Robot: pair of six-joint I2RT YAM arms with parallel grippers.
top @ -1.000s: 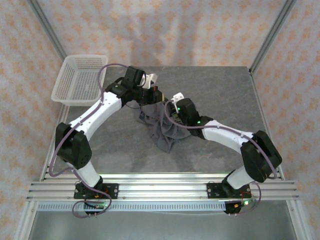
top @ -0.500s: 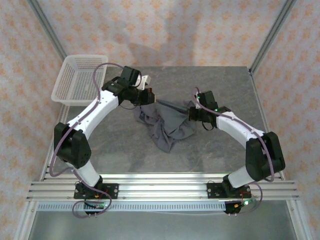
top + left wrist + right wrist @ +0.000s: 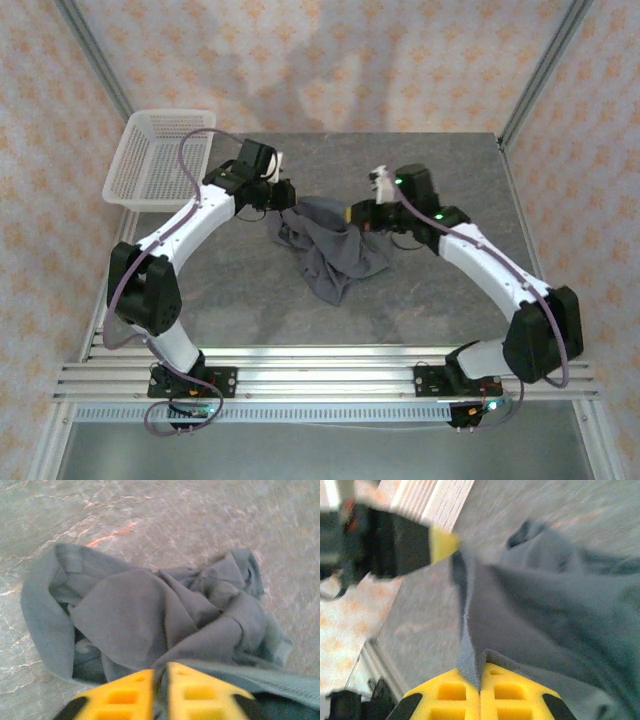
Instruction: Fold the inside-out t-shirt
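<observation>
Top external: mottled grey table (image 3: 430, 300), peach patterned walls (image 3: 330, 60); left gripper (image 3: 287, 196) is letting go of the t-shirt and right gripper (image 3: 357, 216) pinches it.

Soft matt cloth t-shirt (image 3: 335, 255), mottled matt tabletop (image 3: 250, 300), white plastic mesh basket (image 3: 160, 150).

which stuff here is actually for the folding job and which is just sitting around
For the job:
inside-out t-shirt, bunched on the table
left claw, opening to let go of the shirt
right claw, shut on its edge

Just lying about:
white mesh basket, at the table's far-left corner, apart from the shirt
</observation>
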